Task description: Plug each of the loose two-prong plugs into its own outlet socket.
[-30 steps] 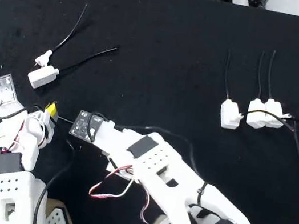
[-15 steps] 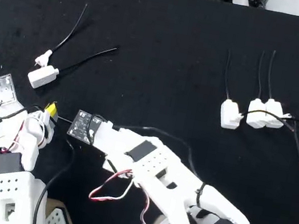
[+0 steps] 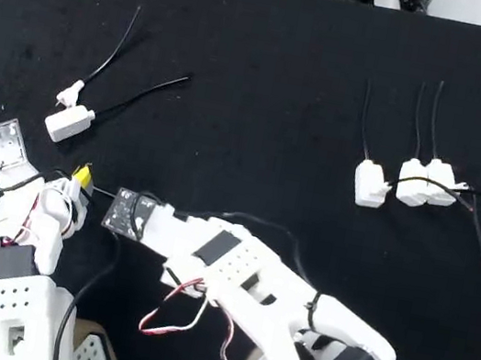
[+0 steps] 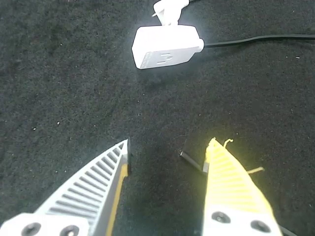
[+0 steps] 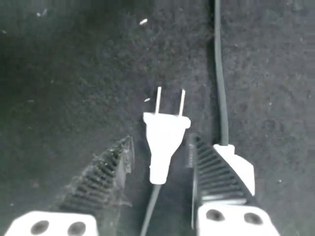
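socket block (image 4: 167,45): white, flat, two slots showing, black cord | small plug (image 4: 170,7): white, just beside it, not inserted | loose plug (image 5: 165,132): white, two bare prongs, flat on worktop (image 5: 59,59) | lone socket (image 3: 370,183): white, near two touching white blocks (image 3: 426,182), well apart from the rest

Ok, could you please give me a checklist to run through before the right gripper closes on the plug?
1. The right gripper is open: ok.
2. The plug lies inside its opening: ok.
3. Both prongs look straight and point away from the gripper: ok.
4. The cable is clear of the gripper: cannot tell; it runs close along one side.
5. The socket has empty slots: ok.
6. The left gripper is open and holds nothing: ok.
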Controlling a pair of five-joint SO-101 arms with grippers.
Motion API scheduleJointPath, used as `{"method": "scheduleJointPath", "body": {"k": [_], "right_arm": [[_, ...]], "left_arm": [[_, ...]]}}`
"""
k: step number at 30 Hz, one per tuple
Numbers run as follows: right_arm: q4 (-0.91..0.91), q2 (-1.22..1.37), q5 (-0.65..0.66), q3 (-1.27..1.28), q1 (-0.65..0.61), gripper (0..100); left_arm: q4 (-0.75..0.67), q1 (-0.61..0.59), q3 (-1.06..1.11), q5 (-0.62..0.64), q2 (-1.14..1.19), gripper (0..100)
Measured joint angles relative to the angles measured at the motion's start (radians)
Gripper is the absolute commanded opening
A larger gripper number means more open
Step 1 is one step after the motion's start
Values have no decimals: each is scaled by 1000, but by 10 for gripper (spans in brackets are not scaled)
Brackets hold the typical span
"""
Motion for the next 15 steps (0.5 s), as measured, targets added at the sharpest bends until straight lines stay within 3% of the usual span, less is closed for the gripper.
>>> {"method": "scheduleJointPath", "body": {"k": [6, 11, 15], "right_arm": [[-6, 14, 37, -2, -8, 157], [-48, 14, 126, -2, 5, 6], [-20, -5, 129, -2, 46, 11]], "left_arm": [[0, 0, 0, 0, 0, 253], [0, 0, 0, 0, 0, 253], [0, 0, 0, 0, 0, 253]]}}
